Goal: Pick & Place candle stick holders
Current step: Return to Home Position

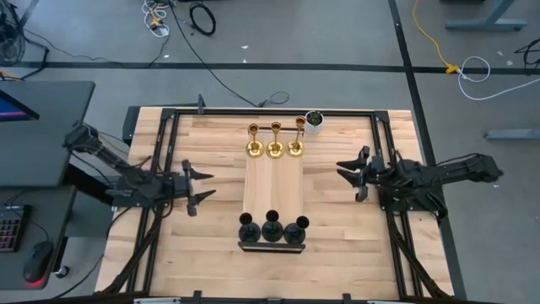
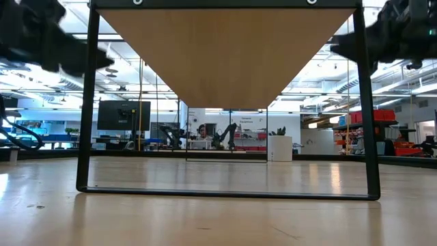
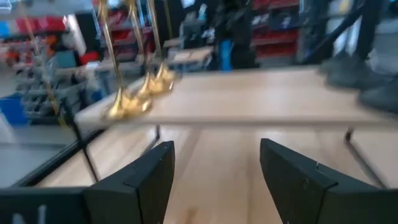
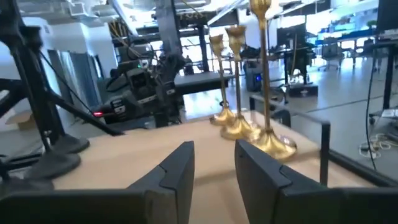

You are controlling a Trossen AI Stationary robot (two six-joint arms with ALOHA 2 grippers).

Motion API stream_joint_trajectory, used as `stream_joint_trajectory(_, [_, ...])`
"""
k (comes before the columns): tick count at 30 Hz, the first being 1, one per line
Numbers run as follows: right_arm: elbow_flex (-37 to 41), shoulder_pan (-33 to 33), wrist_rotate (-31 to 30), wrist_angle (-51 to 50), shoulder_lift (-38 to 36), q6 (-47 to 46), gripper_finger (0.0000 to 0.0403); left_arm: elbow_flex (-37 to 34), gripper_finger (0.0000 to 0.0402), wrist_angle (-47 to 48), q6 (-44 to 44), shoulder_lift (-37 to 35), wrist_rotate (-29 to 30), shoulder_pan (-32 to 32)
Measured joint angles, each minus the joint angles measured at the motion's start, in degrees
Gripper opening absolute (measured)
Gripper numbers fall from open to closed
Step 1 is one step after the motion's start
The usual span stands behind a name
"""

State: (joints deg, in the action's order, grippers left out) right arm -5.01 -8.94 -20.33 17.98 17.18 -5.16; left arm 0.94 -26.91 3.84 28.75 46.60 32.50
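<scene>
Closest to the overhead cam: black holders point(image 1: 272, 224) and gold holders point(image 1: 275, 148), all six up on the shelf point(image 1: 274, 181), none gripped.
Rows are sorted by colour, one at each end, with the shelf between the grippers. Left gripper point(image 1: 209, 185) is released and empty, pointing at the shelf's side. Right gripper point(image 1: 340, 170) mirrors it opposite, fingers parted, with the gold row ahead of it. Placing looks done; both sit clear of the holders, likely to avoid knocking them. Plant pot point(image 1: 314, 121) is just beside the gold row.

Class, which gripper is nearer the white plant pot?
Right. The right gripper hovers on the plant pot's side of the shelf; the left gripper is across the shelf.
</scene>
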Motion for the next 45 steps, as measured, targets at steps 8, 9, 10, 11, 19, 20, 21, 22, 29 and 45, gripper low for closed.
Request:
stream_joint_trajectory(8, [4.2, 4.5, -1.0, -3.7, 0.3, -3.2, 0.0114, -0.4, 0.0236, 0.0, 4.7, 0.0, -5.8, -3.7])
stream_joint_trajectory(9, [4.1, 5.1, -0.2, -4.1, 0.3, -3.3, 0.0114, -0.4, 0.0236, -0.7, 5.3, 0.0, -9.8, -4.6])
stream_joint_trajectory(10, [4.1, 5.7, 1.5, -4.1, 0.3, -3.4, 0.0114, -0.4, 0.0236, -1.5, 6.0, 0.0, -14.5, -5.6])
stream_joint_trajectory(11, [4.1, 6.3, 4.0, -3.4, 0.3, -3.4, 0.0114, -0.4, 0.0236, -2.4, 6.8, 0.0, -18.3, -6.7])
stream_joint_trajectory(19, [4.1, 6.5, 16.5, -1.1, 1.5, -10.1, 0.0114, -0.5, 0.0236, -6.0, 7.0, 0.0, -39.3, -19.1])
stream_joint_trajectory(20, [4.1, 6.5, 15.7, -1.2, 1.9, -11.1, 0.0114, -0.5, 0.0235, -6.2, 5.9, -0.1, -44.6, -21.5])
stream_joint_trajectory(21, [4.1, 6.4, 14.0, -1.5, 2.3, -12.3, 0.0114, -0.5, 0.0233, -6.3, 4.7, 0.0, -49.3, -23.9])
stream_joint_trajectory(22, [4.1, 6.4, 11.7, -1.9, 2.7, -14.0, 0.0114, -0.5, 0.023, -6.1, 2.7, 0.0, -51.9, -26.0])
stream_joint_trajectory(29, [4.1, 6.4, 4.4, -5.1, 3.9, -22.6, 0.0114, -0.5, 0.0209, -3.6, -6.5, 0.1, -51.4, -33.9])
stream_joint_trajectory(45, [4.1, 6.4, 4.8, -5.2, 3.9, -22.4, 0.0114, -0.5, 0.0206, 5.5, -6.6, -16.2, -50.3, -36.1])
